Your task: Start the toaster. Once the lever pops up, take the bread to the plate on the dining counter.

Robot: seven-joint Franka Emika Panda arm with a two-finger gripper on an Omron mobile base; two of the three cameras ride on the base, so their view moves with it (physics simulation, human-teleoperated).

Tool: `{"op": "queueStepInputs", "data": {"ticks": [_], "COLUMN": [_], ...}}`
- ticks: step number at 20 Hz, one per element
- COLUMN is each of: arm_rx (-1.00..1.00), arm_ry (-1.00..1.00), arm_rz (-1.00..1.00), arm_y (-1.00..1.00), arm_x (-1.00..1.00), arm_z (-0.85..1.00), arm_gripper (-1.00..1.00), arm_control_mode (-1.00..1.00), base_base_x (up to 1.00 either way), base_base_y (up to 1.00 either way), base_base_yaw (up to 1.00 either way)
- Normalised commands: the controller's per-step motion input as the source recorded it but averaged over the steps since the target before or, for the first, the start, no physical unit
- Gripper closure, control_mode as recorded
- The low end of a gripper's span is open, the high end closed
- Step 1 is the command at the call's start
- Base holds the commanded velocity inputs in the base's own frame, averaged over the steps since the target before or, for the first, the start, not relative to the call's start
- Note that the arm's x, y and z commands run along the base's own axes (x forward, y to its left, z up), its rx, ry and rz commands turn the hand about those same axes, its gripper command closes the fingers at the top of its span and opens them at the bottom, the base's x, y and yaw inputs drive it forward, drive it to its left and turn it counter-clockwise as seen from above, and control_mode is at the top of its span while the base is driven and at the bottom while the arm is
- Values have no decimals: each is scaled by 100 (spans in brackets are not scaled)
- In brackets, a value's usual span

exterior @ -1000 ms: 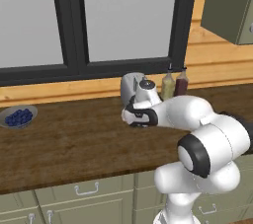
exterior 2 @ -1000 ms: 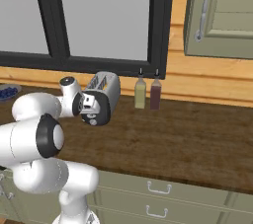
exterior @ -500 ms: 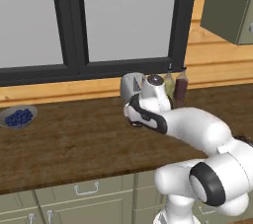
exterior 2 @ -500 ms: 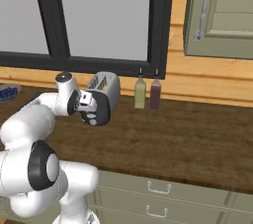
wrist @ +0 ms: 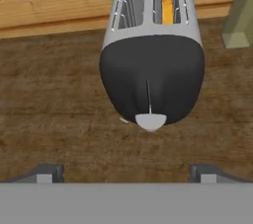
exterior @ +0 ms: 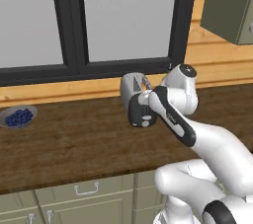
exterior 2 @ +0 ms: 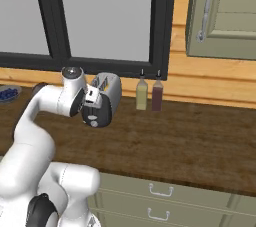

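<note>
Tool (wrist: 126, 171) spread wide, grasping nothing, facing black end of toaster (wrist: 150, 45). Toaster on counter (wrist: 54, 119) by window wall; bread (wrist: 167, 8) down in right slot. Lever (wrist: 150, 120) low on end face.

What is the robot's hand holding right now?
Nothing. The gripper is open and empty, its fingertips spread wide in front of the toaster without touching it.

Worktop (wrist: 54, 119) bare before toaster (wrist: 150, 70); bottle (wrist: 239, 16) crowds its right flank.
</note>
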Motion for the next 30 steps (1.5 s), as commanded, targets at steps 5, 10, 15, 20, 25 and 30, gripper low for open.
{"op": "queueStepInputs", "data": {"ticks": [5, 10, 15, 20, 25, 30], "arm_rx": [-2, -17, -5, 0, 0, 0], "arm_ry": [-1, -11, -1, 0, 0, 0], "arm_rz": [0, 0, 0, 0, 0, 0], "arm_y": [-18, -2, 0, 0, 0, 0], "arm_x": [0, 0, 1, 0, 0, 0], "arm_z": [100, 100, 24, 0, 0, 0], "arm_gripper": [-100, -100, -100, -100, -100, -100], "arm_control_mode": [-100, -100, -100, -100, -100, -100], "base_base_x": [0, 0, 0, 0, 0, 0], "base_base_y": [0, 0, 0, 0, 0, 0], "base_base_yaw": [0, 0, 0, 0, 0, 0]}}
